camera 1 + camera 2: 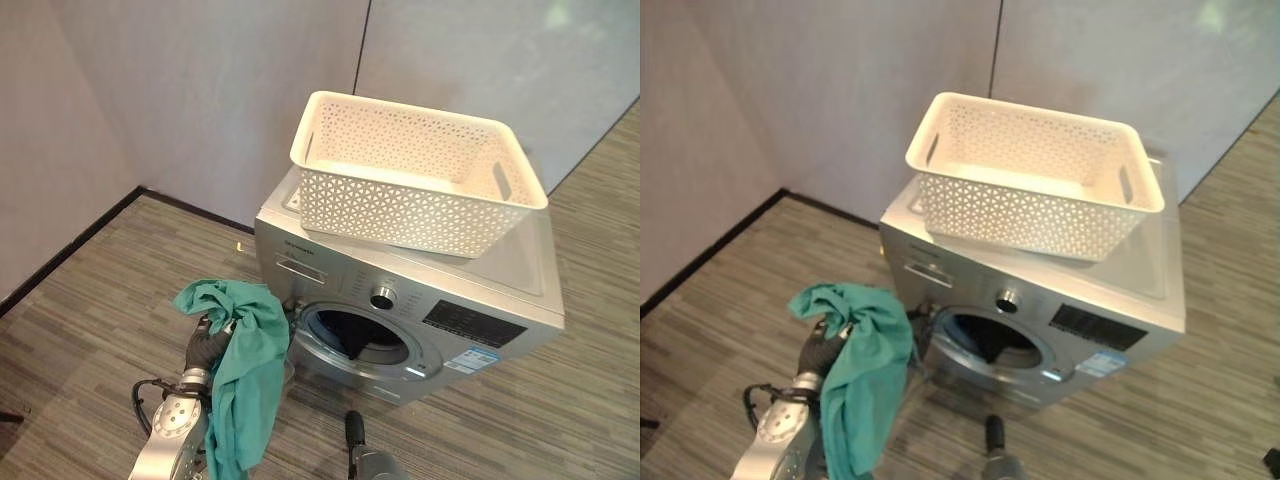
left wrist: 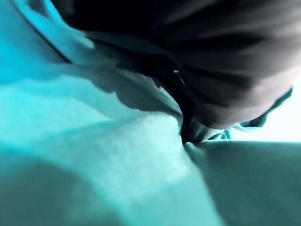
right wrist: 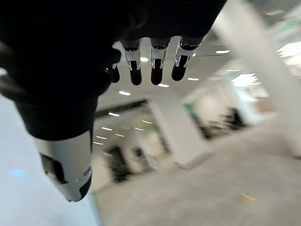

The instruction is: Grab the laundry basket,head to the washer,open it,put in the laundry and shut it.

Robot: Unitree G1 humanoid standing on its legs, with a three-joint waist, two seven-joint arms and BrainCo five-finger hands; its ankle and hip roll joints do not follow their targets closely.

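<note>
While the white laundry basket (image 1: 415, 180) sits empty on top of the washer (image 1: 1040, 300), the left robot hand (image 1: 210, 345) holds the green cloth (image 1: 245, 370) beside the open round hole, and next must push it inside.

Your washer (image 1: 400, 300) opening's sitting clear — just a dark garment (image 1: 350, 335) inside and the teal cloth (image 1: 245, 370) hanging beside it.

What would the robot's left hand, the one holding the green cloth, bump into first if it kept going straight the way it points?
Probably the washer, near the left rim of its open round port. The left hand, shut on the green cloth, points forward and slightly down toward that front; depth is hard to judge, so it may be farther off.
</note>
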